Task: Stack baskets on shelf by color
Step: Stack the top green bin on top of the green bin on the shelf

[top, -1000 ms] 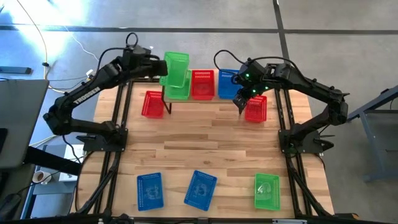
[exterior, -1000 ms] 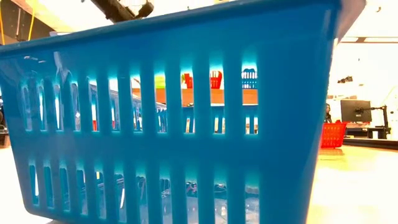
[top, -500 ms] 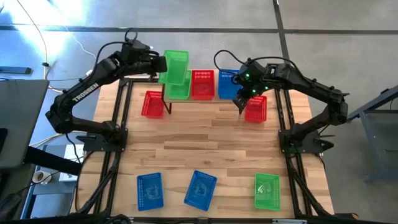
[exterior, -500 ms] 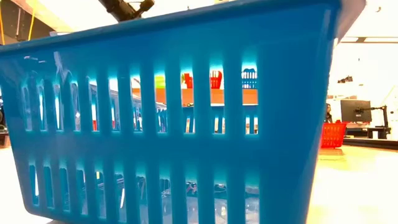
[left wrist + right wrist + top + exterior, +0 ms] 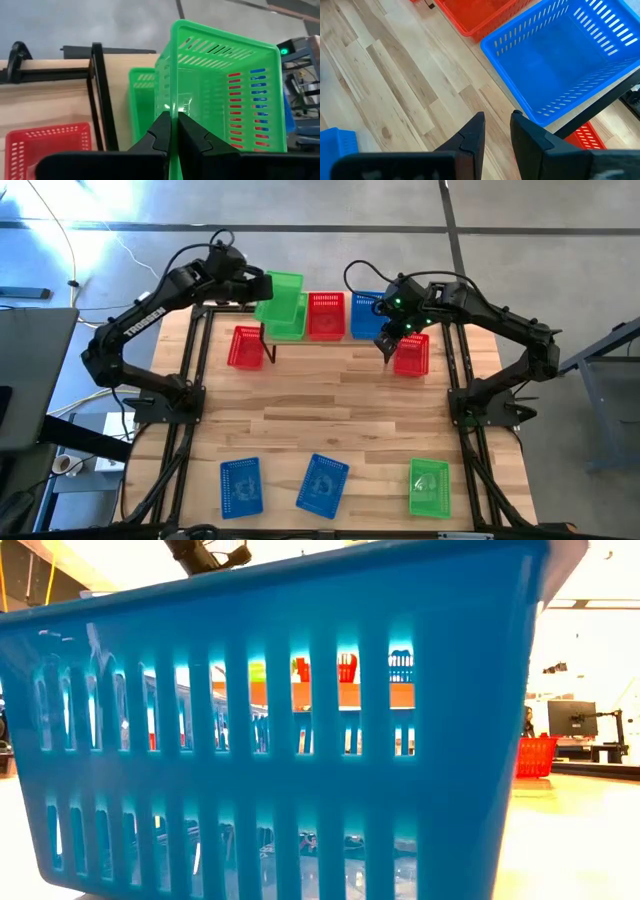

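While the left gripper [image 5: 173,131] pinches the rim of a tilted green basket [image 5: 284,288] over the green one already on the shelf [image 5: 268,340], it should level it, square the edges and lower it straight in before letting go. The right gripper [image 5: 496,126] hangs narrowly parted, empty, beside the shelved blue basket [image 5: 570,55].

I note a light-wood tabletop [image 5: 330,420] of butcher-block planks, carried on a black metal frame [image 5: 185,430]. Grey concrete floor [image 5: 520,220] surrounds it. A white cable [image 5: 75,250] trails across the floor at the far left. A dark cabinet edge [image 5: 25,380] stands at the left. From the low view I see a monitor [image 5: 570,720] on a desk in the room behind.
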You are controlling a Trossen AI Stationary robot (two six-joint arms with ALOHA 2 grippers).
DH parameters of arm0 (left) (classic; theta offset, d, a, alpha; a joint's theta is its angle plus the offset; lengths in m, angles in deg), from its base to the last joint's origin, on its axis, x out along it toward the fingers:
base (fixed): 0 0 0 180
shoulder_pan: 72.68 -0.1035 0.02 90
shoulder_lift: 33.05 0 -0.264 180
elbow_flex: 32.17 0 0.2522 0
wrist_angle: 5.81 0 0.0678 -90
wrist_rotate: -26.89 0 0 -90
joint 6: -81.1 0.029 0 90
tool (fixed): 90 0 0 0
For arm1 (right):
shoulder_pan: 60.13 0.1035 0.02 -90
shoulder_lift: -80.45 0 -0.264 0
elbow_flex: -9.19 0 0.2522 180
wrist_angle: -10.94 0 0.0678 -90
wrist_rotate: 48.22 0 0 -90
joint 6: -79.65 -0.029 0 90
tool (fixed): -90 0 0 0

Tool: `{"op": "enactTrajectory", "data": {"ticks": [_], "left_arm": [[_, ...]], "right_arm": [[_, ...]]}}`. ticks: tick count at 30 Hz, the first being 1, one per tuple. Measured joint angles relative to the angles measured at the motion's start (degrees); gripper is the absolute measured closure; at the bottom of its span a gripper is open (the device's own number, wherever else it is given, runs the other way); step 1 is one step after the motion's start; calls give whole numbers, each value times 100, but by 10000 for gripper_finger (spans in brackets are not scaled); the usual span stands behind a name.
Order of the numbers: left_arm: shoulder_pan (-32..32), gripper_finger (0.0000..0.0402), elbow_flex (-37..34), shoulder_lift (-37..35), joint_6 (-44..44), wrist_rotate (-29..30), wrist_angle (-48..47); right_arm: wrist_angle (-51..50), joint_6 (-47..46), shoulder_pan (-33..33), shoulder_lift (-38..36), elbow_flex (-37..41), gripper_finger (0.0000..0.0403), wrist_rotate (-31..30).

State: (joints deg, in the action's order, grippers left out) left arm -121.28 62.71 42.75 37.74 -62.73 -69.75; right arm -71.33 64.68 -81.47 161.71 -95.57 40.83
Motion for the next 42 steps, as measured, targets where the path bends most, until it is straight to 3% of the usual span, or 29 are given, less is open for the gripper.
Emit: {"op": "enactTrajectory", "data": {"ticks": [13,42], "left_arm": [[4,395,-2,514,-254,-168,0],[76,382,-2,522,-511,179,-297]], "right_arm": [[0,1,1,0,0,324,2],[-106,48,0,0,0,324,4]]}}
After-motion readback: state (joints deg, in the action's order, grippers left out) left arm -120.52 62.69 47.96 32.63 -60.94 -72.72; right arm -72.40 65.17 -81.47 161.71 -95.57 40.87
